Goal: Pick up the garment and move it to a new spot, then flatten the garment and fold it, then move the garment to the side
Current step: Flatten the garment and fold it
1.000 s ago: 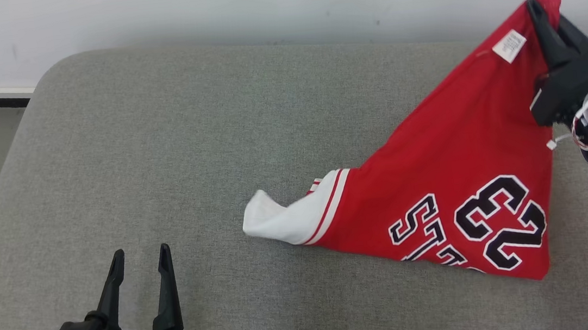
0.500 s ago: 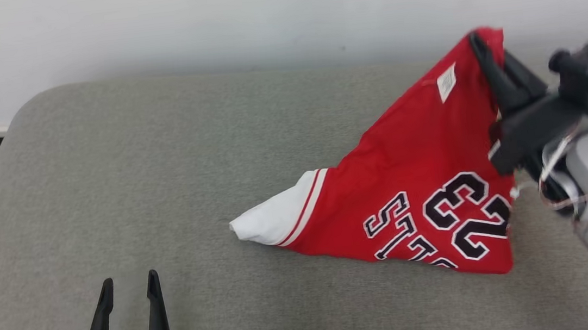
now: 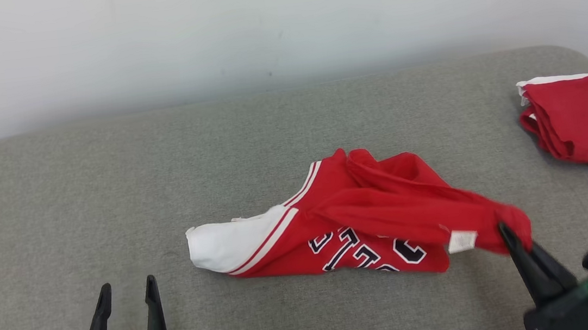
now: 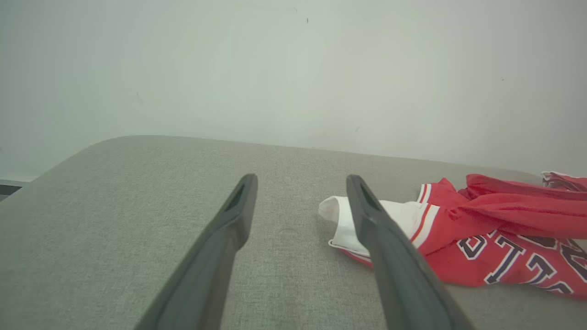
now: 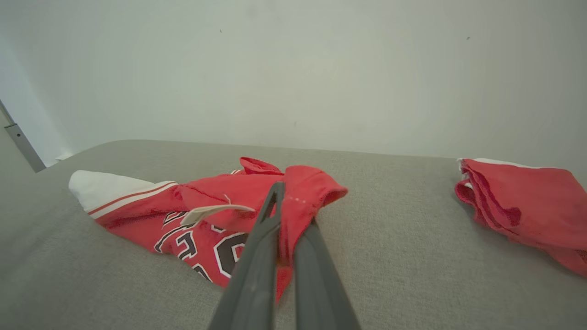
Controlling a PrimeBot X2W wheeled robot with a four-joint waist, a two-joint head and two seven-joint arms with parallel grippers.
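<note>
Head view: right gripper (image 3: 514,241) clamped on corner of crumpled red-and-white fabric jersey (image 3: 365,217), which lies leftward from its tips across grey padded counter (image 3: 111,195). Left gripper (image 3: 126,292) spread, empty; jersey's white end ahead-right of it. Folded red cloth (image 3: 579,118) beyond right gripper.

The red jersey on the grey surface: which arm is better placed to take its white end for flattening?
Left, probably. The left jaws stand open and empty near the white end of the jersey; the right jaws are shut on the red corner opposite.
</note>
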